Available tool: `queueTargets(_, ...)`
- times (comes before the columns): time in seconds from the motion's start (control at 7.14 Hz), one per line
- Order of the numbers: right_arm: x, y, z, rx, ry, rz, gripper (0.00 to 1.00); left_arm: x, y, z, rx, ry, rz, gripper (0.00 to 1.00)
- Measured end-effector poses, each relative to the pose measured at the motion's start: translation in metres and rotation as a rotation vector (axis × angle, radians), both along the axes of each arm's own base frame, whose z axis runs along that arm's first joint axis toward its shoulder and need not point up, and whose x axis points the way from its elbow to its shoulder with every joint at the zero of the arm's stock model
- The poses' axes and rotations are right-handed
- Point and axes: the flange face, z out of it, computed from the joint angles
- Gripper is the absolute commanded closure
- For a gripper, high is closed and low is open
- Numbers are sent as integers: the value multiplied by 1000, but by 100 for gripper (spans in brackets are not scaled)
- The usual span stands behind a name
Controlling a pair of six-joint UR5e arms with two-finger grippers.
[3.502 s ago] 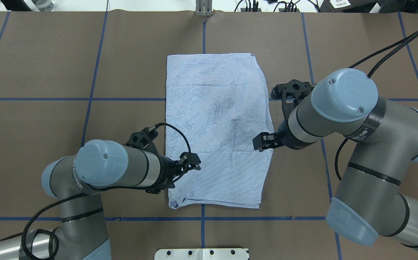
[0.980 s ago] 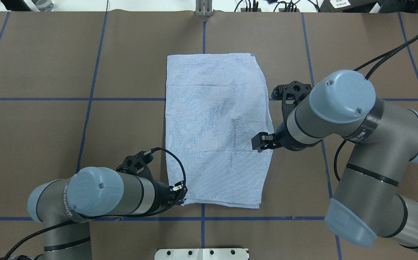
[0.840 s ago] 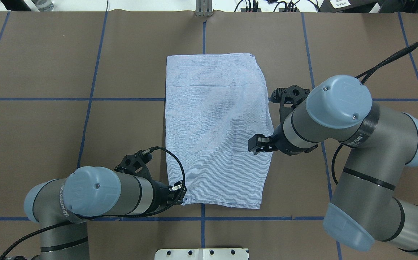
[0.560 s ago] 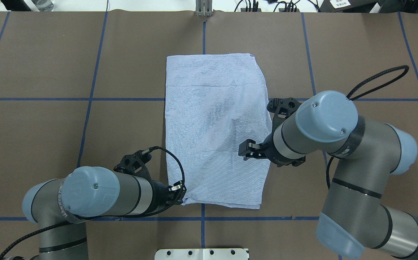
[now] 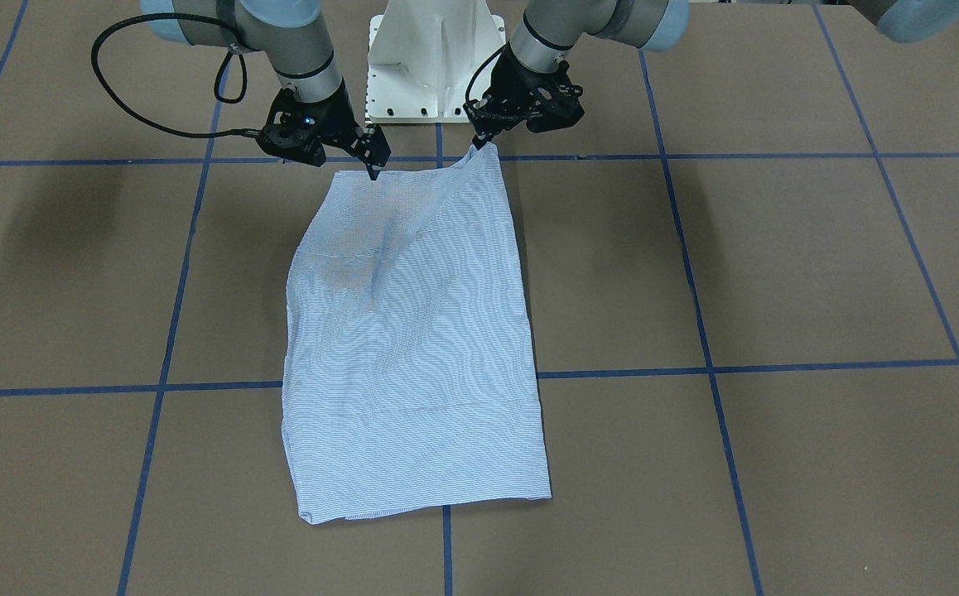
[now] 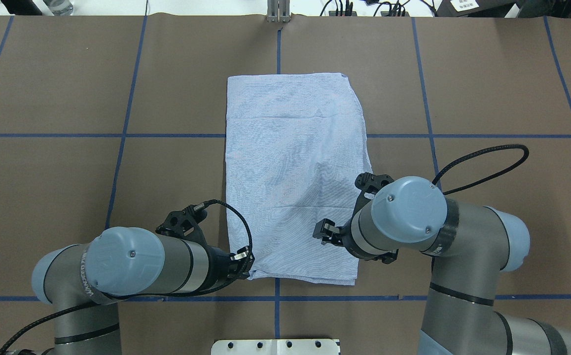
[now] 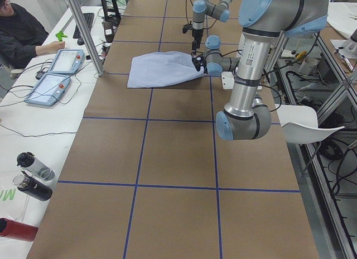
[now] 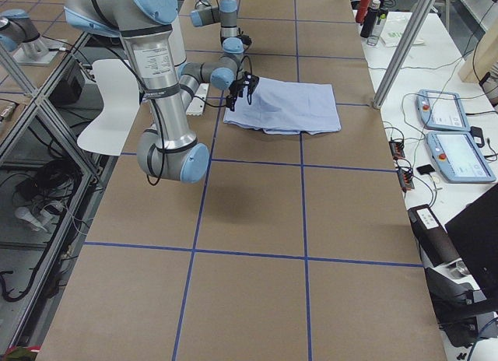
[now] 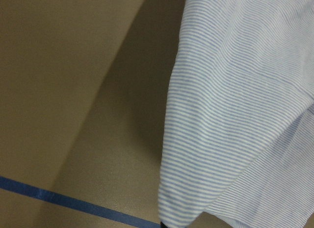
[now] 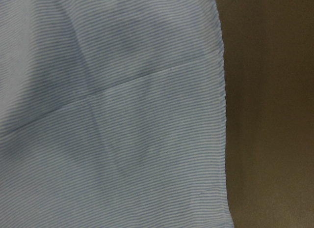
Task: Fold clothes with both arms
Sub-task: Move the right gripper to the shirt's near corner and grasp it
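Moved the right gripper (image 5: 373,164) down to the near hem of the shirt (image 6: 295,162).
Now pinching one lifted corner with the left gripper (image 5: 478,142); cannot tell open or closed on the right; otherwise flat on the table (image 6: 68,98), nearly ready for folding.

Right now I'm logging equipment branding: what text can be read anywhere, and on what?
"WANJEED": black band on the left arm, printed sideways.
White label at the overhead view's top right: too small to read.
Lettering on the right arm, on its band: blurred.
The striped shirt: no text.
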Motion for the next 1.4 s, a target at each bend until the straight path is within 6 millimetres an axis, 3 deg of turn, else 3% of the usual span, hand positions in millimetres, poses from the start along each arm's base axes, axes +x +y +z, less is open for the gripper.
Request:
queueTargets(0.42,-31,9,29,-40,71,21,0,1,0,-2,2,4,0,100)
queueTargets(1.4,-49,25,44,-44,104,-9,0,-1,-1,-4,3,9,-4,100)
